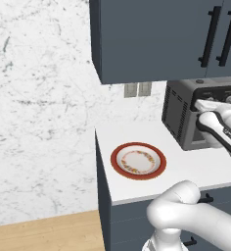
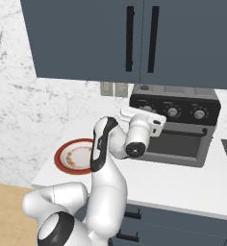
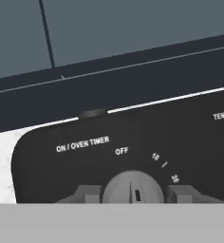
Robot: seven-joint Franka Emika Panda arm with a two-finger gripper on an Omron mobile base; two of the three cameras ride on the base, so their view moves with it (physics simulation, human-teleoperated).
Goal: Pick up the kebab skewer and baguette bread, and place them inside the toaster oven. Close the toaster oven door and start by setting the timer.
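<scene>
At the toaster oven [image 2: 175, 126] on the counter, door up, we've got our gripper [image 3: 132, 193] open around the timer knob [image 3: 132, 187], fingers flanking it, ready to twist off OFF.

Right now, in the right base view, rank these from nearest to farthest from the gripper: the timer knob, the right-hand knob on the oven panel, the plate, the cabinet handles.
1. Timer knob: at the gripper, between the jaws, left end of the toaster oven panel.
2. Right-hand knob: far right of that panel.
3. Plate and cabinet handles: plate lower left on the counter, handles above; too close to call.
</scene>
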